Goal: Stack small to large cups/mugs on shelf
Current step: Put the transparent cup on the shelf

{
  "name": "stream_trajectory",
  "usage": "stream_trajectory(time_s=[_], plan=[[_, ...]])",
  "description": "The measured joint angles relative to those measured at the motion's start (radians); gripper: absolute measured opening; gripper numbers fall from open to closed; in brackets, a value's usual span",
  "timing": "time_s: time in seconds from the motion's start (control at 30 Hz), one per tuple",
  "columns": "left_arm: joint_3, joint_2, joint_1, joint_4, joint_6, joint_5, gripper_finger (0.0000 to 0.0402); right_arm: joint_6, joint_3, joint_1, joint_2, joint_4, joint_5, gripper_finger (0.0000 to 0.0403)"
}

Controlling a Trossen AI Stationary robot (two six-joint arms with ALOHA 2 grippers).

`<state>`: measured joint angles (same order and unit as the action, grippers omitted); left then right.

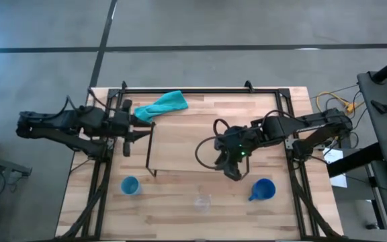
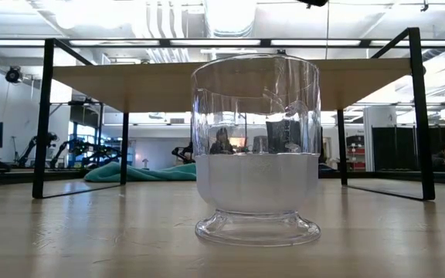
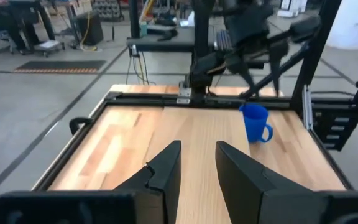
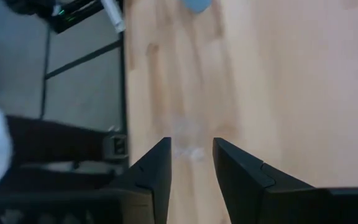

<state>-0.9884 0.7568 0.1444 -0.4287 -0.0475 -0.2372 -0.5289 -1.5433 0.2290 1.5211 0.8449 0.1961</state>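
**Three cups on the table, none on the shelf**

On the pale wooden table (image 1: 180, 215) (polished grey floor around it) stand the small light-blue handleless cup (image 1: 130, 185), clear glass cup (image 1: 202, 202) and dark-blue handled mug (image 1: 263, 189), before the low light-wood shelf (image 1: 193, 138). Right gripper (image 1: 234, 173) hovers released; left gripper (image 1: 127, 140) waits, parted, beside a crumpled teal cloth (image 1: 164, 104).

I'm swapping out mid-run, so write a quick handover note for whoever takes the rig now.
Left gripper: open, holding nothing, waiting at the table's left edge near the teal cloth.
Right gripper: open, holding nothing, over the shelf's front right, aimed toward the glass cup.
Light-blue cup, glass cup and dark-blue mug all stand on the table in front of the shelf.
Done: nothing on the shelf.
Left: place all three, small to large.
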Motion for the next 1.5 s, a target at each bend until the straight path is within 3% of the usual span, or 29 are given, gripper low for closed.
stream_trajectory(time_s=[0.3, 0.57, 0.87, 1.13, 1.33, 1.5], plan=[[-0.049, 0.059, 0.0, 0.0, -0.002, 0.085, 0.0086, -0.126, 0.0, 0.097, -0.001, 0.03, 0.072, 0.0109], [-0.081, 0.136, 0.001, 0.0, -0.032, 0.136, 0.0086, -0.152, 0.0, 0.176, 0.0, 0.042, 0.073, 0.01], [-0.149, 0.233, 0.0, 0.002, -0.022, 0.223, 0.0086, 0.035, 0.0, 0.241, 0.086, 0.031, 0.066, 0.0101], [-0.202, 0.243, 0.0, 0.001, 0.024, 0.248, 0.0086, 0.092, 0.0, 0.236, 0.228, 0.021, 0.066, 0.0132], [-0.2, 0.183, 0.0, -0.035, 0.031, 0.262, 0.0086, 0.073, 0.001, 0.228, 0.297, -0.108, 0.065, 0.0156], [-0.195, 0.139, 0.0, -0.064, 0.031, 0.262, 0.0086, 0.152, 0.0, 0.229, 0.325, -0.284, 0.066, 0.0154]])
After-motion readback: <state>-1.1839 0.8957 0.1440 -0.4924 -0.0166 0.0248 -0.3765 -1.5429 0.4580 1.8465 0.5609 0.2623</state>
